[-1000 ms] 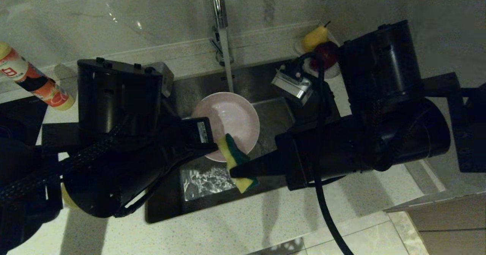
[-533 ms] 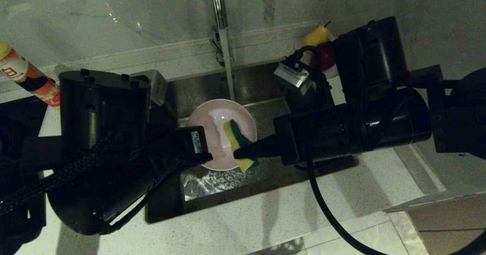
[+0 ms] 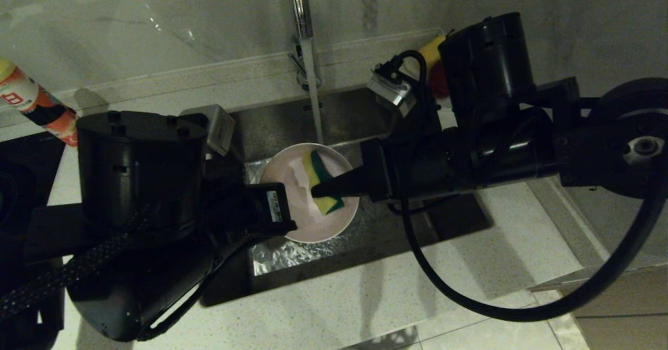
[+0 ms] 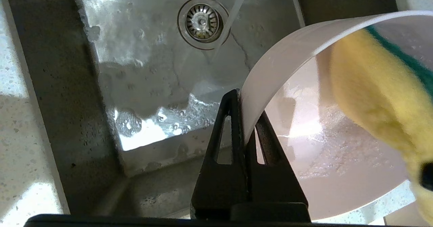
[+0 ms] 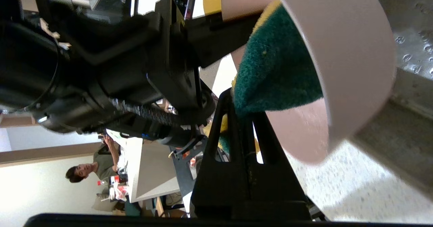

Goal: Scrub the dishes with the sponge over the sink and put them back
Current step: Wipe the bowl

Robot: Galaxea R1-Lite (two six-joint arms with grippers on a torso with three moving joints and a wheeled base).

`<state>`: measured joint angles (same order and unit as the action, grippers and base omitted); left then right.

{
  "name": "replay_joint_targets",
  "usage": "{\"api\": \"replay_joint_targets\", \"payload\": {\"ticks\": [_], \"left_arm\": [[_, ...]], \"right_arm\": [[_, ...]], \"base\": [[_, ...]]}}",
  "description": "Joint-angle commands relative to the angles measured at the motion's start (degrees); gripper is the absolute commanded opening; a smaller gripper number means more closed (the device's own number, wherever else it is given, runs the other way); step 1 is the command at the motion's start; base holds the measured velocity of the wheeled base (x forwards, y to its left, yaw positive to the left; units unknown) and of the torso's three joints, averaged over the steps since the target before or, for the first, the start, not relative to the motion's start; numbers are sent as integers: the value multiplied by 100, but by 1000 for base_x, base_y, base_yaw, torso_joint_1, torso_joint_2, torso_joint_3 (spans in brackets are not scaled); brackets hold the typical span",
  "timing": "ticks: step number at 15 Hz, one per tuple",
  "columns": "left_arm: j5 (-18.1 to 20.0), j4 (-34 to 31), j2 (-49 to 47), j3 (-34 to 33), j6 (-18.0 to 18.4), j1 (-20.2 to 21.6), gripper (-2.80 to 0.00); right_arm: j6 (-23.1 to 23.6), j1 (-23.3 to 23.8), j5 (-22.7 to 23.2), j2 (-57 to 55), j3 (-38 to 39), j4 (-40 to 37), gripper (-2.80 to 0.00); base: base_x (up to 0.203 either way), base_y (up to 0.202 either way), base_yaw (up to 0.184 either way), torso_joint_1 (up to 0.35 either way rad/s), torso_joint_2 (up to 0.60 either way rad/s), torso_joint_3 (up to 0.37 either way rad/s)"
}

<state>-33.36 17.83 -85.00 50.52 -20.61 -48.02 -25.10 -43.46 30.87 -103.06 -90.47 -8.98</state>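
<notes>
Head view: the left gripper point(image 3: 289, 228) is clamped tight on the rim of the pale pink bowl point(image 3: 297, 219), at about seven o'clock on the bowl, and holds it tilted above the sink point(image 3: 344, 112). In the left wrist view the two black fingers point(image 4: 233, 142) pinch the bowl wall point(image 4: 287, 51) between them. The right gripper point(image 3: 315, 190), entering from three o'clock, is closed on the sponge point(image 3: 322, 183), which lies inside the bowl against its inner face; the yellow foam and green scouring side both show. The right wrist view shows the green face point(image 5: 275, 68) pressed to the bowl wall point(image 5: 351, 58). A stream of water point(image 3: 313, 94) falls from the tap point(image 3: 298, 5) at twelve o'clock, just behind the bowl. The drain strainer point(image 4: 202, 21) sits in the wet basin floor. A bottle point(image 3: 34, 107) stands at nine o'clock on the counter point(image 3: 339, 298).
</notes>
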Motion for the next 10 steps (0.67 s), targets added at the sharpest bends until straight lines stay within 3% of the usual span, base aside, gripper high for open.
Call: {"api": "replay_joint_targets", "payload": {"ticks": [1, 10], "left_arm": [[-21, 9, 5, 2, -13, -6, -280], [-65, 221, -34, -112, -83, -6, -280]], "right_arm": [[-38, -34, 25, -103, -147, -45, -280], [-48, -506, 16, -48, 231, -341, -280]], "base": [[0, 0, 0, 0, 0, 0], [0, 0, 0, 0, 0, 0]]}}
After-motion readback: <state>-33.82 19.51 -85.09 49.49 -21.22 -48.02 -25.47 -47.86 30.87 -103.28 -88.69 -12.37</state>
